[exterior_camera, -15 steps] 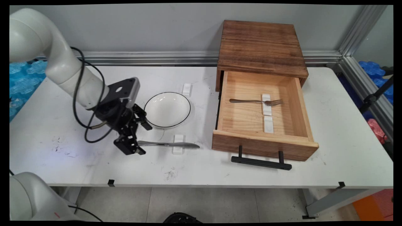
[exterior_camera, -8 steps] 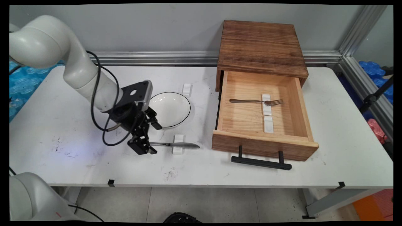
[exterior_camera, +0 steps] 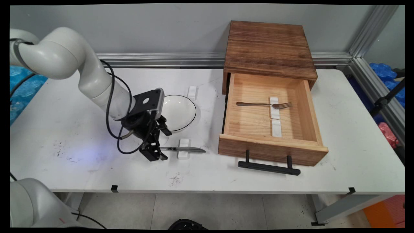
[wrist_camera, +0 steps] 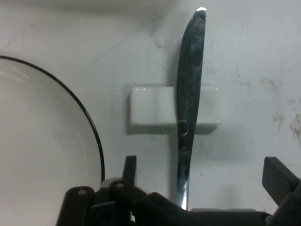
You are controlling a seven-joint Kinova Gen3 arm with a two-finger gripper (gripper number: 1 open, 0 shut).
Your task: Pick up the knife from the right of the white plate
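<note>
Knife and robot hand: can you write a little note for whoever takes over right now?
Gripper: open, low over the table, one finger on each side of the knife handle, not gripping it.
Knife: lies flat on the table across a small white rest, blade pointing towards the drawer.
White bowl with a black rim: just behind the gripper.
Drawer: pulled open. The fork lies inside across a white rest; a second rest beside it is bare.
So: fork in the drawer, knife on the table, nothing held.
</note>
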